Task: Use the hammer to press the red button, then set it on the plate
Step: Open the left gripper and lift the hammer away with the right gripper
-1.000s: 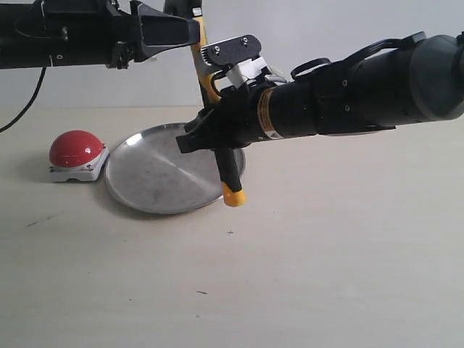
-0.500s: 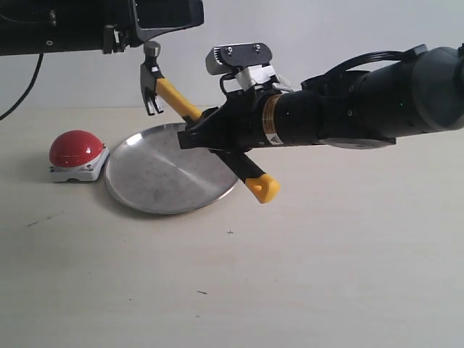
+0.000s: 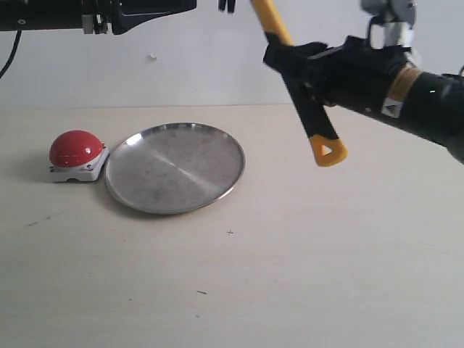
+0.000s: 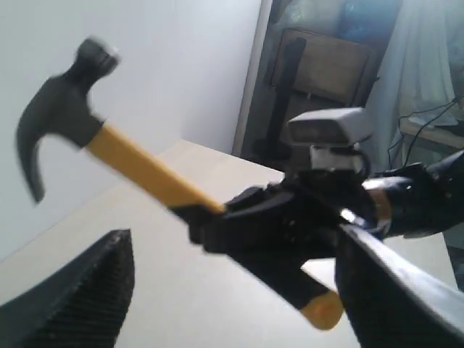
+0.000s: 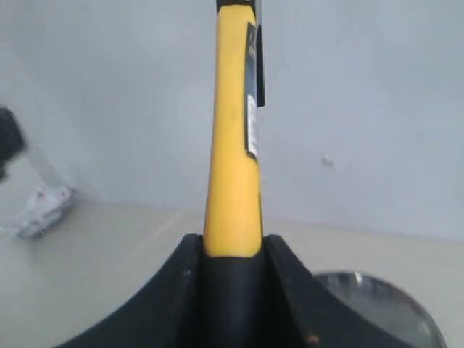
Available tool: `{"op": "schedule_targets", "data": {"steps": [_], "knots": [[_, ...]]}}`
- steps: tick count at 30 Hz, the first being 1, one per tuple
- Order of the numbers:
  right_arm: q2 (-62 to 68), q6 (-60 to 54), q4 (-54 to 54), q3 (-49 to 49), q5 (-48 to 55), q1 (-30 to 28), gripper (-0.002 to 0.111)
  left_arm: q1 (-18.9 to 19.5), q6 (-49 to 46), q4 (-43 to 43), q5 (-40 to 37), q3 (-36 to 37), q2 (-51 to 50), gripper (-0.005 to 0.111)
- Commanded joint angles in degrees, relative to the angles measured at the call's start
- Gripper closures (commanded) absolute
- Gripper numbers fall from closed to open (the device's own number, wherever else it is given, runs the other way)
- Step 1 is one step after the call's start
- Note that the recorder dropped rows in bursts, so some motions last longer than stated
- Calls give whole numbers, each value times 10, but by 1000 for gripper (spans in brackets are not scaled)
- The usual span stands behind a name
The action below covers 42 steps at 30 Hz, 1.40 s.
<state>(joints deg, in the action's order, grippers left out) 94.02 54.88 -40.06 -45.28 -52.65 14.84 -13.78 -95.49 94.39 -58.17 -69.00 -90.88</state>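
My right gripper [image 3: 299, 64] is shut on the black grip of the hammer [image 3: 313, 119] and holds it high in the air, right of the plate [image 3: 174, 168]. The yellow looped end [image 3: 328, 152] hangs lowest; the head runs out of the exterior view's top. The left wrist view shows the black head [image 4: 59, 122] and the yellow shaft. In the right wrist view the shaft [image 5: 232, 152] rises from between the shut fingers [image 5: 181, 304]. The red button [image 3: 75, 148] sits on the table just left of the plate. My left gripper [image 4: 232, 312] is open and holds nothing, high at the upper left [image 3: 156, 7].
The light wooden table [image 3: 290, 261] stretches in front of and to the right of the plate. A pale wall stands behind it. The plate's rim [image 5: 384, 304] shows below the hammer in the right wrist view.
My right arm has risen and pulled to the right with the hammer, off from above the plate. The hammer has swung more upright. My left arm has drawn up and to the left.
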Motion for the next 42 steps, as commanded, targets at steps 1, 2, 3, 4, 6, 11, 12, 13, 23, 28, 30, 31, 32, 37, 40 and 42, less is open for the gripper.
{"op": "schedule_targets", "data": {"steps": [1,2,3,4,6,11,12,13,23,28,30,31,32,37,40,42], "knots": [[-55,-47,8,48,-173,-39,108,2,-22,1,-6,-3,0,33],[-62,-62,8,58,-173,-42,108,2,-22,1,-9,-3,-2,33],[-66,-76,7,67,-173,-42,108,2,-26,3,-14,-3,-6,33],[-70,-88,7,70,-173,-42,108,2,-35,6,-26,-3,-11,33],[-74,-111,-10,73,-173,-42,108,0,-66,22,-72,-3,-27,33],[-75,-112,-5,73,-173,-42,108,0,-124,56,-118,5,-72,33],[-75,-110,-1,73,-173,-42,108,0,-146,56,-118,5,-80,33],[-75,-109,3,73,-173,-42,108,0,-155,56,-118,5,-88,33],[-83,-92,36,73,-173,-42,108,-25,-238,56,-118,4,-129,33],[-83,-92,7,73,-173,-42,108,-53,-245,56,-118,2,-129,33],[-83,-92,5,73,-173,-42,108,-64,-245,56,-118,0,-129,33],[-83,-92,5,73,-173,-42,108,-68,-245,56,-118,0,-129,33],[-83,-92,4,73,-173,-42,108,-69,-245,56,-118,0,-129,33],[-83,-92,-3,73,-173,-42,108,-62,-245,56,-118,0,-132,33],[-83,-92,-6,73,-173,-42,108,-41,-245,56,-118,0,-137,35],[-83,-92,-10,73,-173,-42,108,-26,-245,56,-118,-1,-141,37]]}}
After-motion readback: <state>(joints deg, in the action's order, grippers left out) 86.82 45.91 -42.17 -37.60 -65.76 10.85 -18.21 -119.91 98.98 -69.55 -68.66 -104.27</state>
